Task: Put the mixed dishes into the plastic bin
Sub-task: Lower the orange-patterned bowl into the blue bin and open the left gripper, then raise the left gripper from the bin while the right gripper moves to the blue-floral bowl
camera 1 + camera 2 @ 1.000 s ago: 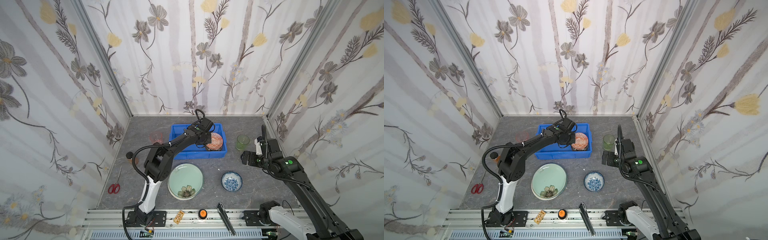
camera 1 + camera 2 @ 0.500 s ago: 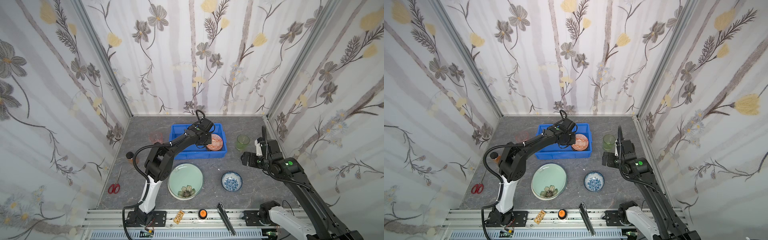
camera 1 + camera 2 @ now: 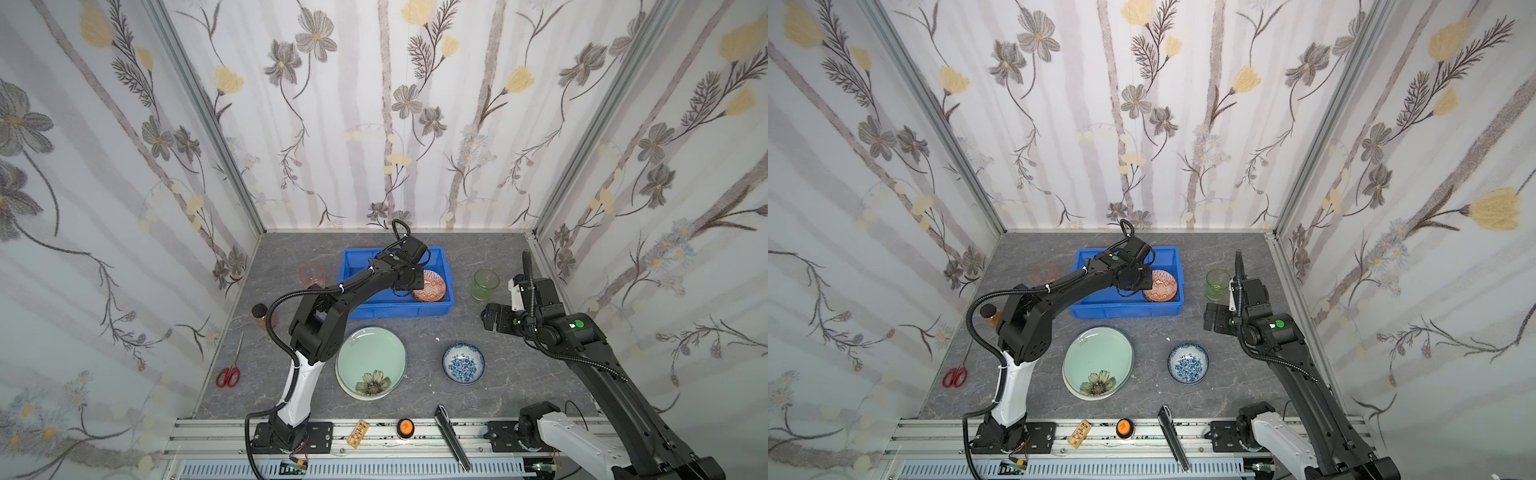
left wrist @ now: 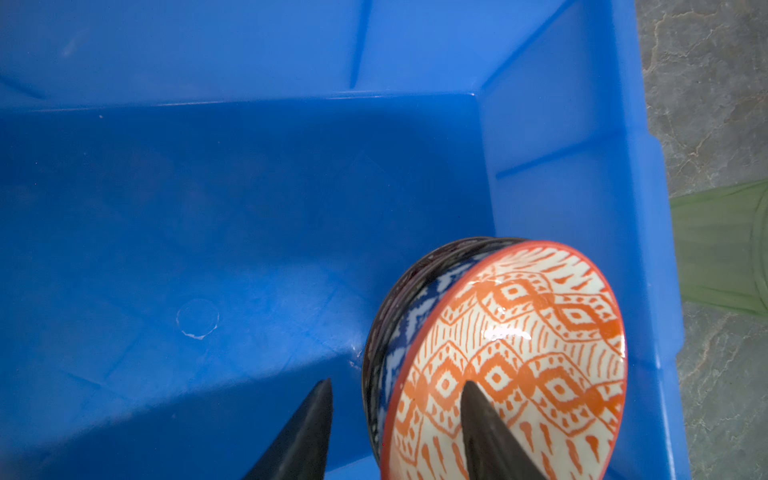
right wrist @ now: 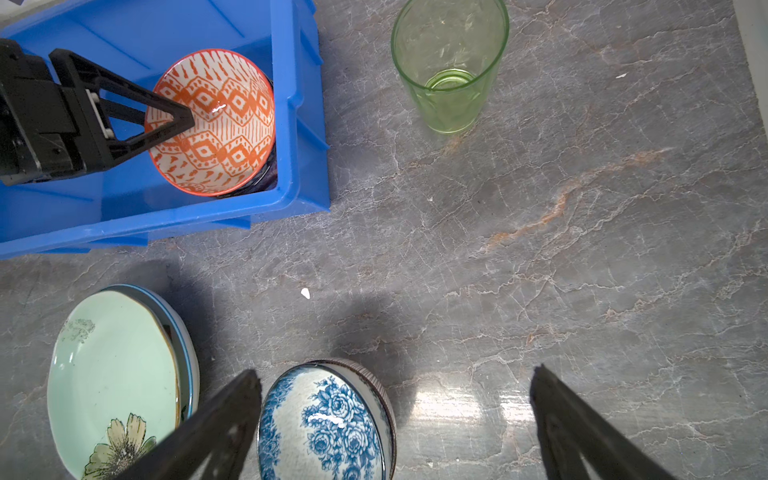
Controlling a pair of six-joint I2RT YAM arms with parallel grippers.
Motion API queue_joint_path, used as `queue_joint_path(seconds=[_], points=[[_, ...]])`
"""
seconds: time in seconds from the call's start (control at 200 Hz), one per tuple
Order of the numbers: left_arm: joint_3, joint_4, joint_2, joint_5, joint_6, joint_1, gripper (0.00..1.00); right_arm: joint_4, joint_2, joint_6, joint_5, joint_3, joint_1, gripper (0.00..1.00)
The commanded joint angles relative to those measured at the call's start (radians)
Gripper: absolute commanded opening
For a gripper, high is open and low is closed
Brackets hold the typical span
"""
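Since left gripper [image 4: 397,381] stands parted astride rim of orange bowl [image 4: 540,332] inside plastic bin [image 4: 249,208], lift straight up, no snagging.

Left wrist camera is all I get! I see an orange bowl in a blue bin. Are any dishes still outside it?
Observer: Yes. A blue-flowered bowl sits on the table, outside the blue bin.
Operator: Any plates too?
Observer: A pale green plate with a flower lies on top of a second plate, left of that bowl in both top views.
Operator: Is the other claw busy?
Observer: No. The right gripper hangs open above the table, holding nothing.
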Motion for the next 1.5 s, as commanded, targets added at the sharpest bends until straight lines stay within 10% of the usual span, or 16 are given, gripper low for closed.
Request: queue_joint_path(seconds=[0.0, 0.27, 1.494], points=[[0.002, 0.007, -0.023, -0.002, -0.005, 0.000, 0.67, 0.035, 0.010, -0.012, -0.029, 0.009, 0.000, 0.98], [-0.024, 0.005, -0.102, -0.002, -0.005, -0.001, 1.00, -0.002, 0.026, -0.026, -0.061, -0.004, 0.001, 0.90], [-0.668, 0.214, -0.715, -0.136, -0.025, -0.063, 1.00, 0.043, 0.030, 0.220, 0.007, -0.269, 0.245, 0.34]])
